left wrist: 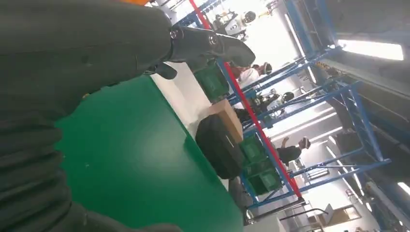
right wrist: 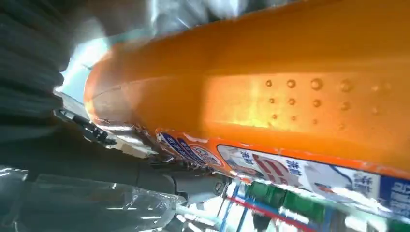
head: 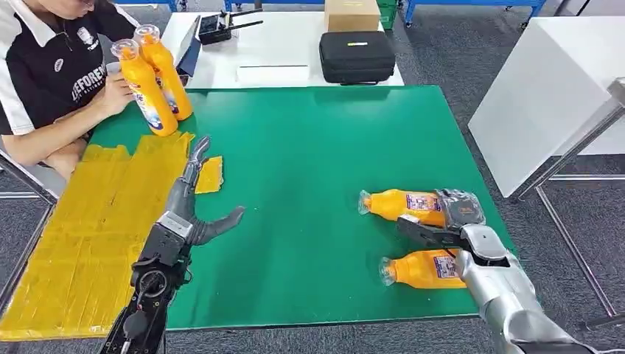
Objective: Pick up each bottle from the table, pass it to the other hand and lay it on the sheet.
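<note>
Green table (head: 309, 184); yellow sheet (head: 88, 236) along its left side, with a small yellow scrap (head: 210, 175) just beside the sheet's edge. A person (head: 51, 74) sits at the far left corner, hand on two upright bottles (head: 155, 77) standing at the sheet's far end. Beyond the table: a black case (head: 357, 55), a cardboard box (head: 352, 13), a white board (head: 273, 74). Two more bottles lie on their sides at the right of the table, caps pointing left: the far bottle (head: 405, 205) and the near bottle (head: 424, 269). My right hand (head: 449, 225) sits between them, against the far bottle's base; the right wrist view shows an orange bottle body (right wrist: 270, 87) pressed close, but I cannot tell whether the fingers are clamped on it. My left hand (head: 193, 206) hovers over the table near the sheet's edge, fingers spread apart, holding nothing.
</note>
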